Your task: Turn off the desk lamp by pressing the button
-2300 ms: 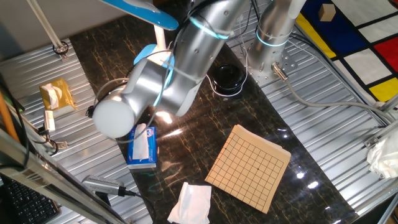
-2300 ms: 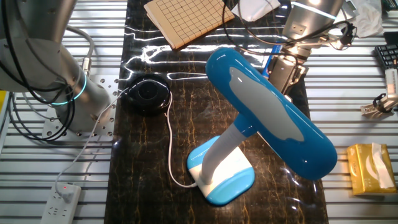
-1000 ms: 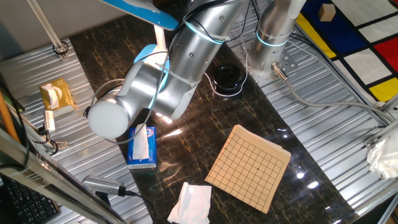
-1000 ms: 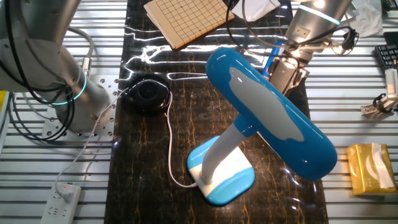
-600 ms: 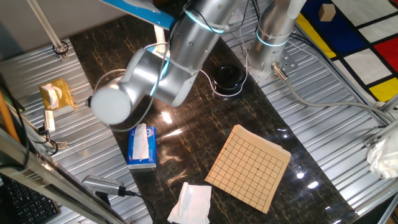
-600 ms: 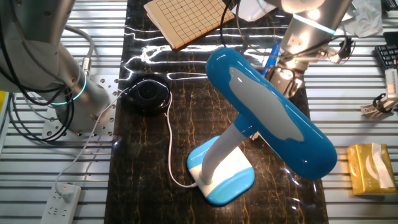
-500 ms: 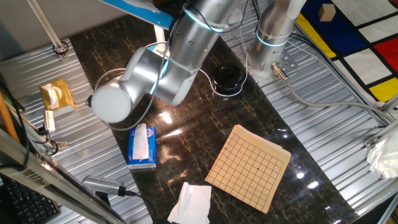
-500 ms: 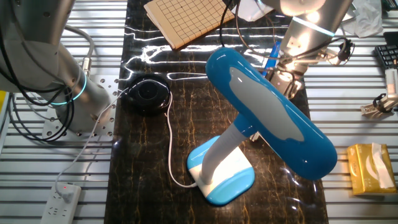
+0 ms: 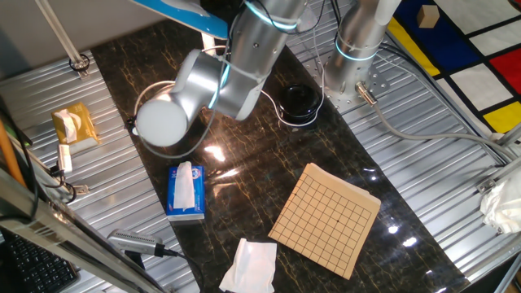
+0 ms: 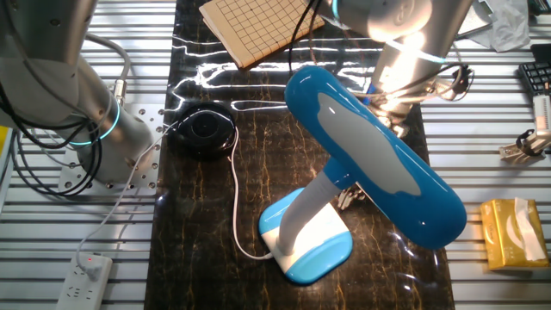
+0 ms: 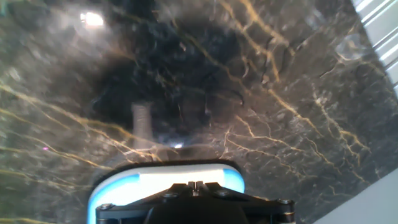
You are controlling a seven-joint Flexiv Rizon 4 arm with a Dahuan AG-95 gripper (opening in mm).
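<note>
Bright light makes white shiny spots on the dark surface. The hand view is blurry and dim, with one small glare spot.

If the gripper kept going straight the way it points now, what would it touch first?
Most likely the desk lamp: its light-blue base lies right ahead in the hand view, below the gripper. The gap left is unclear.

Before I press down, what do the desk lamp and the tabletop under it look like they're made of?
Desk lamp: likely moulded plastic, glossy; its light-blue head has smooth rounded edges and sharp highlights.
Tabletop: looks like polished dark marble or a marble-look laminate; gold veining and mirror-like glare, but which one can't be told.
</note>
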